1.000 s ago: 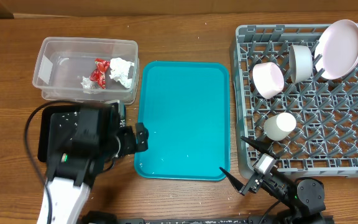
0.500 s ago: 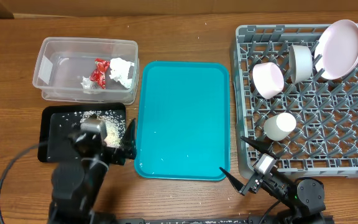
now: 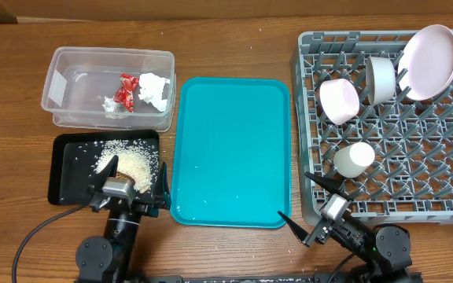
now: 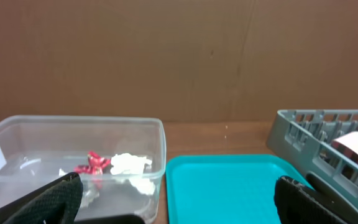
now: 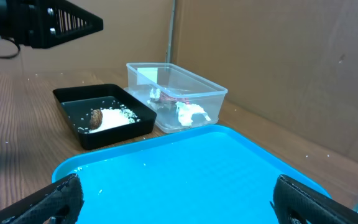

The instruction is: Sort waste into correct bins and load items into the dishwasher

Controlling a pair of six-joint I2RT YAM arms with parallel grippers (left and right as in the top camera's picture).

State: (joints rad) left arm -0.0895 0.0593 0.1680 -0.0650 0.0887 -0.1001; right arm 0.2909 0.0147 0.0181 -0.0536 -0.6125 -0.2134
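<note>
**Tech:** State edges and free room.
**Ops:** Teal tray (image 3: 230, 149) at centre, a flat open surface with a few white specks. Clear tub (image 3: 57, 86) just beyond its far left corner. Black tray (image 3: 65, 169) directly in front of the tub, close beside the teal rim. Grey rack (image 3: 447, 157) at right, with a narrow strip of wooden table (image 3: 234, 47) between it and the teal tray. Open wood along the far edge.

**Tech:** Materials and shapes?
**Ops:** Tub: see-through plastic with rounded corners, holding a shiny crinkled red wrapper (image 3: 124, 90) and a crumpled white tissue (image 3: 154, 90), side by side. Black tray: shallow and rectangular, holding a loose heap of white rice (image 3: 136, 163) with a brown scrap (image 5: 96, 118) at its edge. Rack: pegged grid with latticed walls. Pale pink plate (image 3: 431, 61) on edge in the far right corner, pale bowl (image 3: 381, 79) beside it. Pink cup (image 3: 339, 101) on its side further left, white cup (image 3: 354, 159) lying nearer the front.

**Tech:** Grippers?
**Ops:** Left gripper (image 3: 132, 185) at the black tray's near edge, jaws spread wide and holding nothing. Right gripper (image 3: 292, 194) at the rack's near left corner, jaws likewise wide apart and empty.

**Tech:** Change against earlier frames?
**Ops:** Left arm raised slightly and turned. Previously over the black tray, hiding the rice; heap now mostly exposed. Right gripper, rack load and tub contents unchanged.
</note>
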